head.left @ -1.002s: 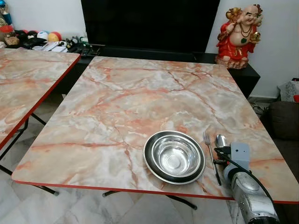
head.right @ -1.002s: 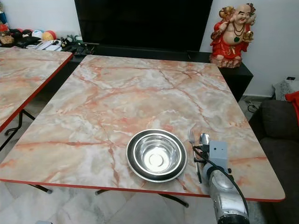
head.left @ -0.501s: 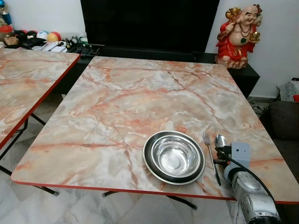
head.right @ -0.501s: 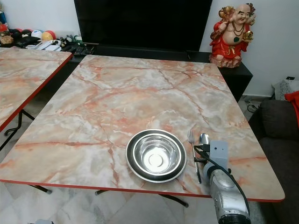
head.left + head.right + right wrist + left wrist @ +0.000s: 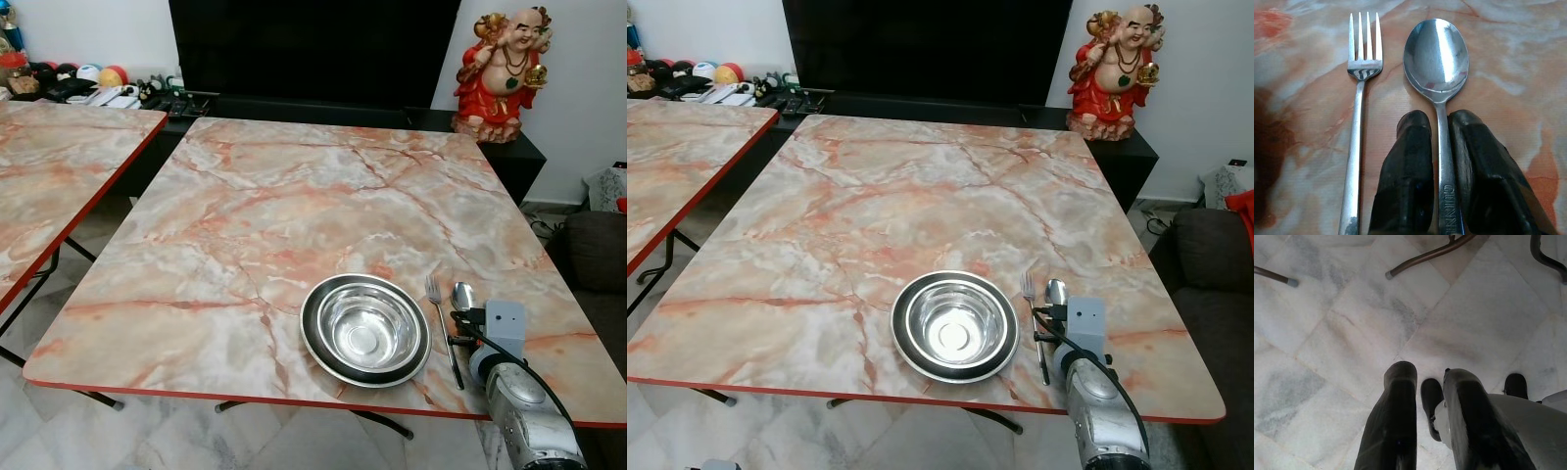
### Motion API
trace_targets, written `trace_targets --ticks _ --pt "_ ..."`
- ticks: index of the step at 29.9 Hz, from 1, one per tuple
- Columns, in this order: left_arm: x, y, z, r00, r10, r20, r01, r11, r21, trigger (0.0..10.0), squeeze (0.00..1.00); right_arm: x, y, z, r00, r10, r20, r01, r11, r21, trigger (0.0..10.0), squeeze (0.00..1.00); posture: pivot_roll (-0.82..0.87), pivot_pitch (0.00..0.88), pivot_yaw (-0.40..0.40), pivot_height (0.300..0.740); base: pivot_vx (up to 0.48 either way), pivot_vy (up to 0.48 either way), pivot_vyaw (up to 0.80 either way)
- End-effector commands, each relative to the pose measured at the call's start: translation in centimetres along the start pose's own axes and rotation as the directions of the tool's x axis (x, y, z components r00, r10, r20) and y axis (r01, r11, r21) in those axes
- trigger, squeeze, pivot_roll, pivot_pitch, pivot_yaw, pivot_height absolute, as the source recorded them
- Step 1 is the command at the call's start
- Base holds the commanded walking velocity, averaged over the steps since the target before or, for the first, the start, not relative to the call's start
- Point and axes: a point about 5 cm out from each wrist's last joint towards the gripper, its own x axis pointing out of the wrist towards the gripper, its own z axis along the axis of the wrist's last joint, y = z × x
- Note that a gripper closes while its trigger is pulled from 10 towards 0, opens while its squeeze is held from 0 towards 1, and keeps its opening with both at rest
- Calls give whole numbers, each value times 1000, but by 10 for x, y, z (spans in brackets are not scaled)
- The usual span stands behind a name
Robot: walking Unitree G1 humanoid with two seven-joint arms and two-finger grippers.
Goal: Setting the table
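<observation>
head pair downward, wrist views close

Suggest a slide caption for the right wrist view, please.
Right gripper around spoon handle, beside the fork.

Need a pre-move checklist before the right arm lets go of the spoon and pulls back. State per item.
1. Spoon lies flat on the table, bowl up: ok.
2. Right tool fingers straddle the spoon handle: ok; whether they press it or have loosened, cannot tell.
3. Fork beside the spoon, parallel, not touching: ok.
4. Fork and spoon to the right of the steel bowl, apart from it: ok.
5. Bowl sits inside the plate, near the table's front edge: ok.
6. Left tool hangs over the floor, away from the table: ok.
</observation>
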Motion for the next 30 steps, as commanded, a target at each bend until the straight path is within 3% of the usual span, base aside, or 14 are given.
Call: trace_targets --ticks 1,17,23,25,30 --pt "-2 -1 -7 999 -13 -36 13 1000 -1 10000 0 -1 -4 3 1000 -12 17 11 1000 12 10000 0 75 68 -25 740 0 0 0" --pt "-1 -1 -6 999 -14 -35 14 1000 -1 10000 0 -2 -5 21 994 -16 111 14 1000 13 10000 0 76 65 -24 740 0 0 0" --pt "-1 0 -6 999 -12 -36 12 1000 1 10000 0 -5 -9 46 965 -25 259 24 1000 9 10000 0 72 67 -19 740 0 0 0" --pt "-2 2 -5 999 -6 -36 6 1000 5 10000 0 -9 -12 64 933 -42 357 35 999 25 10000 0 73 63 -18 740 0 0 0" --pt "-2 3 -4 999 0 -35 0 1000 2 10000 0 -12 -11 78 900 -28 436 15 999 33 10000 0 74 60 -19 740 0 0 0"
